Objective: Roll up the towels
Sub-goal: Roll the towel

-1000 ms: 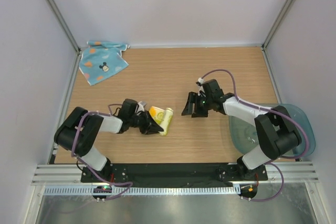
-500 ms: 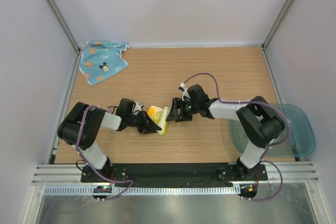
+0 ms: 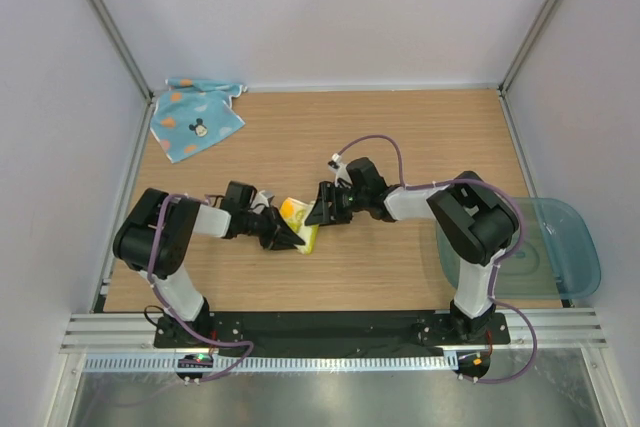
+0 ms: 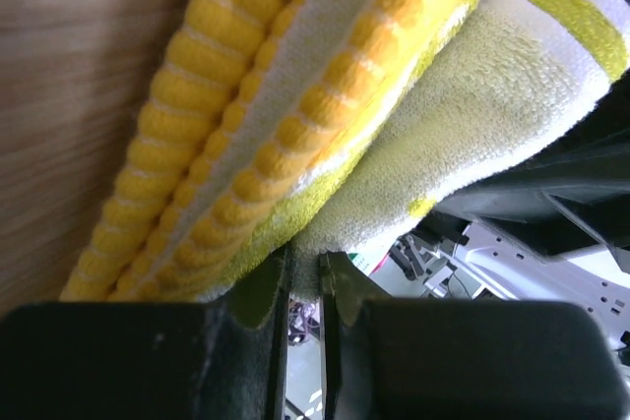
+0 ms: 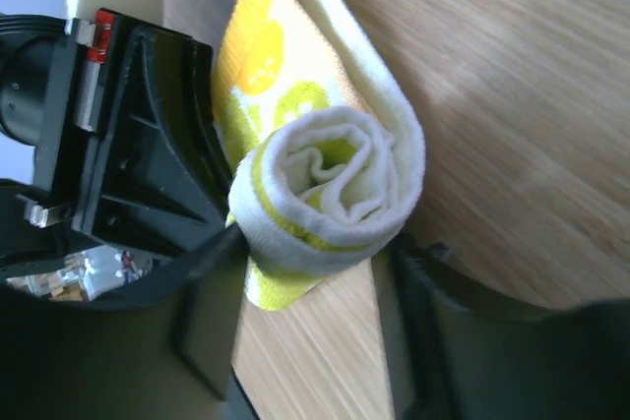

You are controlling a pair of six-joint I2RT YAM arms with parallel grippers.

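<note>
Finishing the roll on the yellow towel (image 3: 298,225) looks to be the step in hand. It lies a little left of the middle of the desk (image 3: 400,137), toward the near side, wound into a tight coil along its right edge, with a flat folded tail running off to the left. The left hand (image 3: 283,237) comes in low from the left and is clenched on the near end of the coil — the left wrist view shows its fingers (image 4: 413,361) almost together, nipping a thin layer of the terry. The right hand (image 3: 322,211) reaches in from the right with its jaws spread to either side of the coil's end. One finger (image 5: 212,322) lies against the cloth, yet nothing shows the coil being squeezed, so it reads as closing to grasp rather than released. To do this well, the right hand would probably need to close gently on the coil — firm enough to turn it, not so hard that the spiral flattens. The left hand meanwhile should hold its end of the coil snug and low on the desk, yielding only as the coil advances. Uneven pull could skew the roll into a cone or slacken the inner turns. The blue towel (image 3: 195,119) lies loose and unrolled in the far left corner, well apart, and the clear tub (image 3: 575,247) sits at the right, near side.
</note>
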